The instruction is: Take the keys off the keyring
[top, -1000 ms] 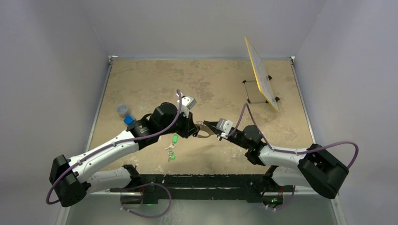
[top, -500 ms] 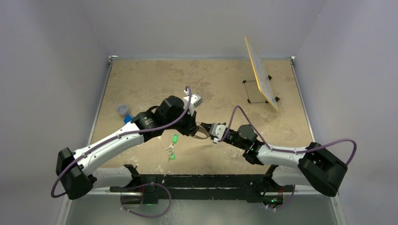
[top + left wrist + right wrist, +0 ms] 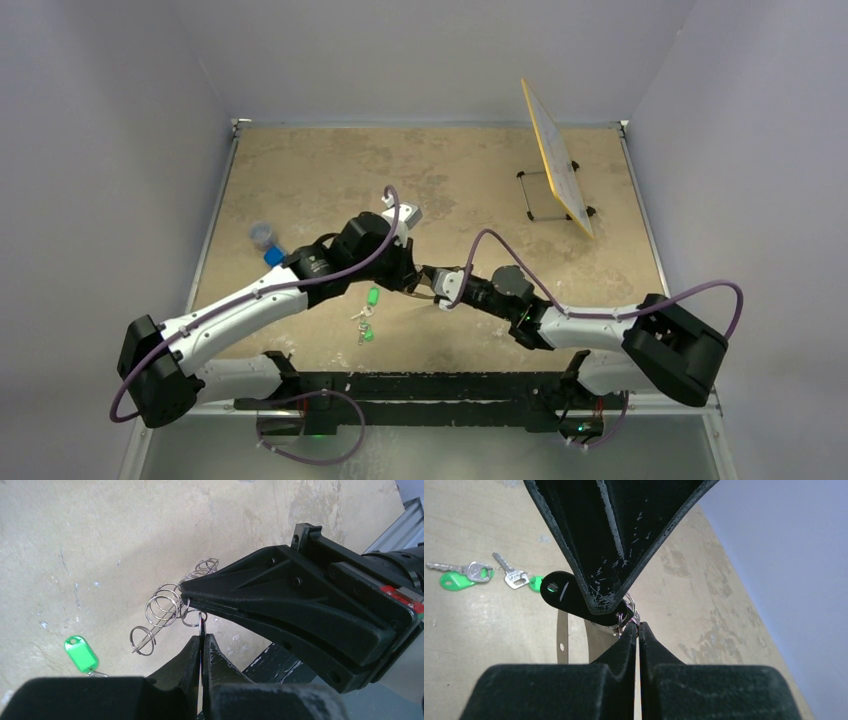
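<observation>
By the left edge a small blue object (image 3: 274, 256) is seen. The left arm (image 3: 250, 300) is stretched from the near-left corner to mid-table, and the left gripper (image 3: 201, 639) is clamped on the black-headed key (image 3: 560, 592). Green-tagged keys (image 3: 367, 311) lie just nearside of it. The keyring (image 3: 164, 609), linked silver wire rings, is held off the tabletop (image 3: 320, 170) and pinched tight by the right gripper (image 3: 638, 629), which is reached in low from the near-right. Bare surface is seen beyond both tips, and a yellow board (image 3: 556, 160) is propped far right.
</observation>
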